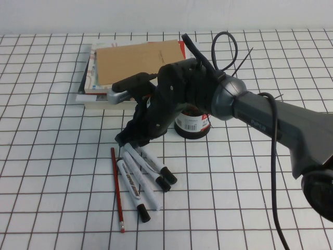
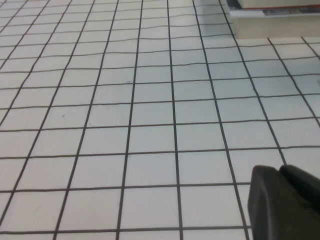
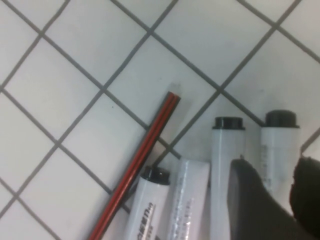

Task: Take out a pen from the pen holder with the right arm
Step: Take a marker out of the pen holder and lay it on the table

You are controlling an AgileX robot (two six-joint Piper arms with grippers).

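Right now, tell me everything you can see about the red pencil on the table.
The red pencil is thin and glossy red, with a dark stripe along it and a pinkish end nearest the robot. It lies flat on the gridded table, at the left edge of the row of white markers, close against the nearest one; contact is unclear. The right gripper hovers over the markers' far ends, not on the pencil. The left gripper is over bare grid elsewhere.
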